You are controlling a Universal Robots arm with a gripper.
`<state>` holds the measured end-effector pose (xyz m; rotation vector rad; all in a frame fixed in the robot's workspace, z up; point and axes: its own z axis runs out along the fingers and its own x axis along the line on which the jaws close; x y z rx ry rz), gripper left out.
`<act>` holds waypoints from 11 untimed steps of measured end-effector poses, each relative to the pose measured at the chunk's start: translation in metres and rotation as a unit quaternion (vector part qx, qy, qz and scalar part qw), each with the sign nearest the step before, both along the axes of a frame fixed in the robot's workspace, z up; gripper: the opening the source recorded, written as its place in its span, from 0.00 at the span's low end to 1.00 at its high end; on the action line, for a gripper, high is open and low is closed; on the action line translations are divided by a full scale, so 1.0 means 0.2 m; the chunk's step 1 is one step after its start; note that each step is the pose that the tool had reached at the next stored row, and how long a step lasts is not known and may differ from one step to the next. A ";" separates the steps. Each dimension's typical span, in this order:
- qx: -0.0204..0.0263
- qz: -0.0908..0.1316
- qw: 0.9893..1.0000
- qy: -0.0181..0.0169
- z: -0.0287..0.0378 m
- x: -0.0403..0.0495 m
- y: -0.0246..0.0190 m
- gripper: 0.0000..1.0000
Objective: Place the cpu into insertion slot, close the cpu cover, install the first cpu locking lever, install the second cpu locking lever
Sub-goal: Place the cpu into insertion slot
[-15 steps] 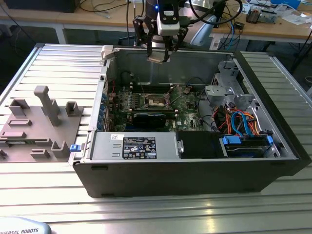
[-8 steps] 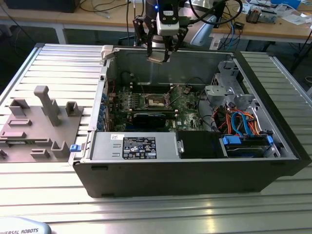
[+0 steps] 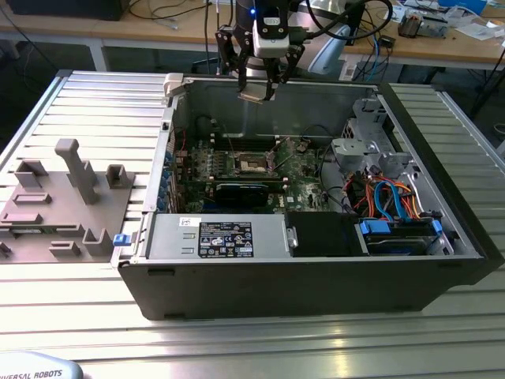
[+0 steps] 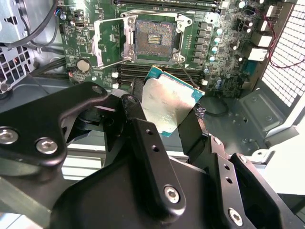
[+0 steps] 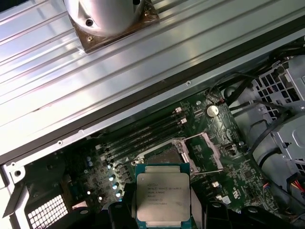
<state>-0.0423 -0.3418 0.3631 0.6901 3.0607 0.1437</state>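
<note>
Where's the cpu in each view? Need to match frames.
Exterior view: cpu in the pincer, in front of the case's rear wall.
Second wrist view: cpu in the pincer, near the insertion slot.
First wrist view: cpu partly covering the insertion slot.
Shared landmark: insertion slot.

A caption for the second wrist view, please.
Tool gripping thin square silvery cpu; dark square insertion slot lies uncovered beyond.

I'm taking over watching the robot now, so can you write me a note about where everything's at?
The gripper is shut on the cpu, holding it over the open computer case.
The insertion slot is empty, on the green motherboard below.
The cpu cover is swung open beside the slot.
Done: cpu picked up.
Left: seating it, closing the cover, locking it down.
</note>
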 end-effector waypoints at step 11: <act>0.000 -0.008 1.000 0.000 0.000 0.000 0.000 0.54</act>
